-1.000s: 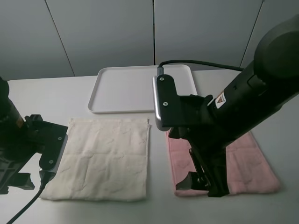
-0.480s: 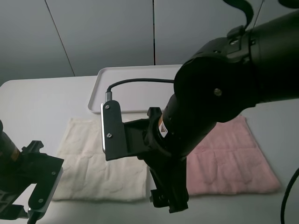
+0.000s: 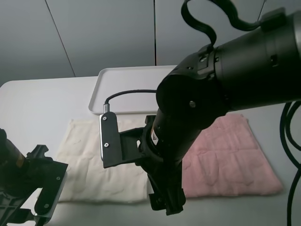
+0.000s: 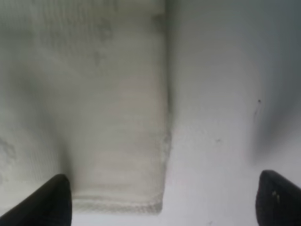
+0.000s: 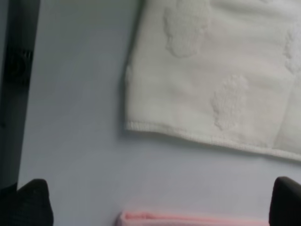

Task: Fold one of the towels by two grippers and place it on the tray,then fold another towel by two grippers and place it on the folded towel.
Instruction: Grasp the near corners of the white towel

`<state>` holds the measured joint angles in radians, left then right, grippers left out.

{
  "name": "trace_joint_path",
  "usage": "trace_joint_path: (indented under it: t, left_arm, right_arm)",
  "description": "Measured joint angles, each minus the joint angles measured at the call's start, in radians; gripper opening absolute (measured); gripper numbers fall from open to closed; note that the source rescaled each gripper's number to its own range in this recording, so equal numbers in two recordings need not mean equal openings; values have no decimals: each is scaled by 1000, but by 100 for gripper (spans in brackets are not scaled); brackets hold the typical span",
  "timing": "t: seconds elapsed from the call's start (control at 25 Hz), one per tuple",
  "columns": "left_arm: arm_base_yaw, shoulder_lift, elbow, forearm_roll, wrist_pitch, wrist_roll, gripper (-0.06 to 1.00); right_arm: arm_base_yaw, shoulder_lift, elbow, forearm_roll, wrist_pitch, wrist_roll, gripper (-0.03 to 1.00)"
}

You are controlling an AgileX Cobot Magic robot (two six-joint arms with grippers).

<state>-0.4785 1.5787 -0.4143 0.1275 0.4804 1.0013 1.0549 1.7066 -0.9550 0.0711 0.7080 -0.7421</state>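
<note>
Your white tray (image 3: pixel 122 89) sits at the upper centre of the high view, flat on the pale table (image 3: pixel 42 99). The part of its floor that you can see is bare white plastic, and the right arm hides its right end. Below the tray, at lower left of centre, the cream towel (image 3: pixel 89 160) lies spread flat and unfolded, a soft off-white terry with a faint raised pattern and a stitched hem. The pink towel (image 3: pixel 230 155) lies flat just beside it at the right, the same kind of cloth, its near edge slightly wavy. The right wrist view shows a narrow strip of table between a cream corner (image 5: pixel 225 84) and the pink hem (image 5: pixel 188 219), so the two are close but apart. Your right gripper (image 3: pixel 164 205) hangs low in the centre, over that gap at the near edge of the towels, its fingers spread wide with nothing in them. Your left gripper (image 4: pixel 164 202), at the lower left corner of the high view, is also spread wide and holds nothing. A near corner of the cream towel (image 4: pixel 117 117) lies under it, between the two fingertips.
</note>
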Motion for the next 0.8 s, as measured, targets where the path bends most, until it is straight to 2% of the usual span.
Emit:
trace_joint_path:
  t: [0.48, 0.8]
  left_arm:
    - [0, 78, -2, 2, -45, -4, 100]
    - [0, 85, -2, 4, -51, -4, 100]
  right_arm:
    - [11, 12, -4, 0, 4, 0, 100]
    - [16, 28, -4, 40, 4, -48, 100]
